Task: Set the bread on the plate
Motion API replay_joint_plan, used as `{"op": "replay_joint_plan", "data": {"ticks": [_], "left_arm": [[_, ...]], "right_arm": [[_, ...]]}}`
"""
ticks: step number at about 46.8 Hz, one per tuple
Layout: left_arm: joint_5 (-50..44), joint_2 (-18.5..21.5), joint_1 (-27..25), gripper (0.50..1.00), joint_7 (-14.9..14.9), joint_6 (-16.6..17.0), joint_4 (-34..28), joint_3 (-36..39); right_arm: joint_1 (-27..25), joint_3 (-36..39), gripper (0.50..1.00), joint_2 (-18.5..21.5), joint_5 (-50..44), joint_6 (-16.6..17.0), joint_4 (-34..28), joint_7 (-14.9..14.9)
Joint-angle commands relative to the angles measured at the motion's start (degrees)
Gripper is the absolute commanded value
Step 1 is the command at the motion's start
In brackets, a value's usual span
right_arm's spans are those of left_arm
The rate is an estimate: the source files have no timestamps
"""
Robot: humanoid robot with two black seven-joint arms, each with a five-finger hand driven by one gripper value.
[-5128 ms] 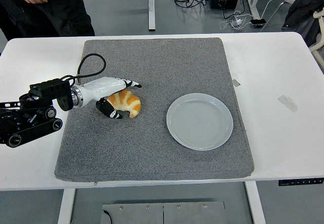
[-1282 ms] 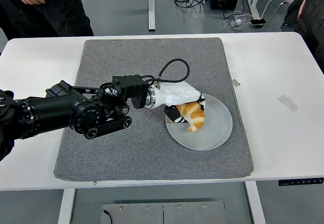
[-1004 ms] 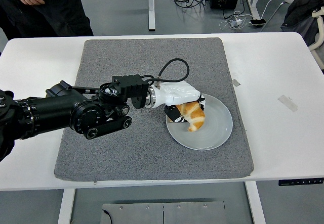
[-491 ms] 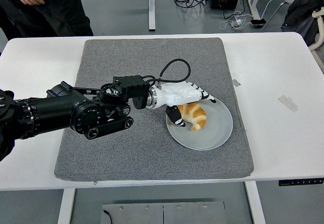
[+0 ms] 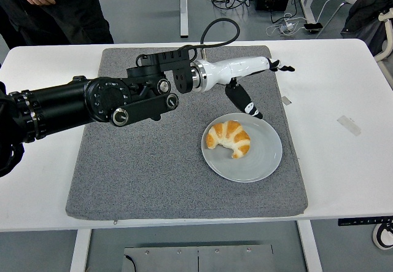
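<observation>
Resting on the round grey plate [image 5: 261,161], the golden croissant-shaped bread [image 5: 229,138] lies free; the left hand [image 5: 253,81] hovers beyond the plate, fingers spread apart, holding nothing.

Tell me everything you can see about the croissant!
The croissant is golden-brown with paler cream stripes across its ridged top, curved like a crescent with both tips pointing toward the table's near edge. It looks whole and flaky. It lies flat on the left part of the round grey plate, which sits on a grey mat. Nothing else touches it; the left hand is open, above and behind it.
</observation>
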Motion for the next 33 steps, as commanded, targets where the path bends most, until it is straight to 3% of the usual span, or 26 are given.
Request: {"op": "replay_joint_plan", "data": {"ticks": [1, 5, 19, 33], "left_arm": [[-3.89, 0.00, -1.41, 0.975, 0.02, -0.43, 0.09, -2.31], [-7.32, 0.52, -2.38, 0.975, -0.07, -0.96, 0.18, -4.60], [-23.23, 11.25, 1.30, 0.977, -0.25, -2.46, 3.77, -12.59], [-34.75, 9.94, 10.00, 0.977, 0.37, -3.86, 17.66, -25.77]], "right_arm": [[-0.01, -0.01, 1.000, 0.00, 0.00, 0.08, 0.00, -0.01], [-0.01, -0.01, 1.000, 0.00, 0.00, -0.01, 0.00, -0.01], [-0.01, -0.01, 1.000, 0.00, 0.00, -0.01, 0.00, -0.01], [-0.01, -0.01, 1.000, 0.00, 0.00, 0.08, 0.00, -0.01]]}}
